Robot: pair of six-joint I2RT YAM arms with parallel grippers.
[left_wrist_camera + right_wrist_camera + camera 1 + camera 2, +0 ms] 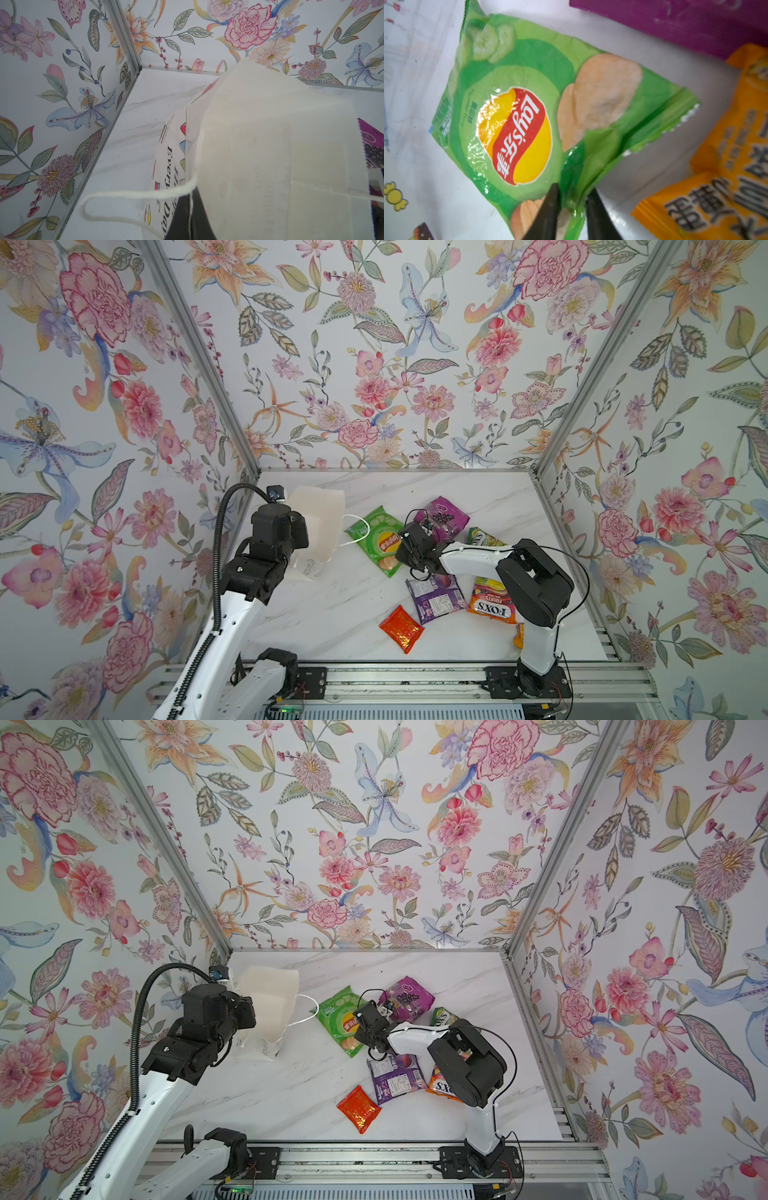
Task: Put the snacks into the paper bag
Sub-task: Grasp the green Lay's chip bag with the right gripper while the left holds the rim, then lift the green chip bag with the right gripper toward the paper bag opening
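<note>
Room: flowered walls (374, 364) stand on three sides, and a white marble table (332, 614) lies under both arms.
Paper bag: the paper bag (320, 526) is at the far left of the table, close to the wall corner, with its mouth turned right toward the snacks.
Left gripper: the left gripper (190, 218) is clenched on the rim of the paper bag and holds the mouth up. Both dark fingers show.
Right gripper: the right gripper (574, 199) pinches the near right corner of the green chips bag (517, 116), and the film is bunched between its fingers.
Chips bag place: middle of the table, just right of the paper bag. The cord handle (359, 531) lies over its left edge.
Other snacks: the far purple packet (446, 516), near purple packet (436, 597), orange candy bag (492, 601), red foil pack (401, 628) and orange sachets (726, 166) are all outside the bag.
Risk, slip: the hold is on a thin corner only, so the puffy body may swing and pull out.
Risk, snag: the handle may catch the chips bag and drag the paper bag.
Risk, collapse: a push on the soft rim may fold the mouth shut.
Edges: the left wall is just beside the paper bag, so it has little room to shift.
Open room: bare marble lies near left. I judge the way left to the mouth short and free, except for the handle.
</note>
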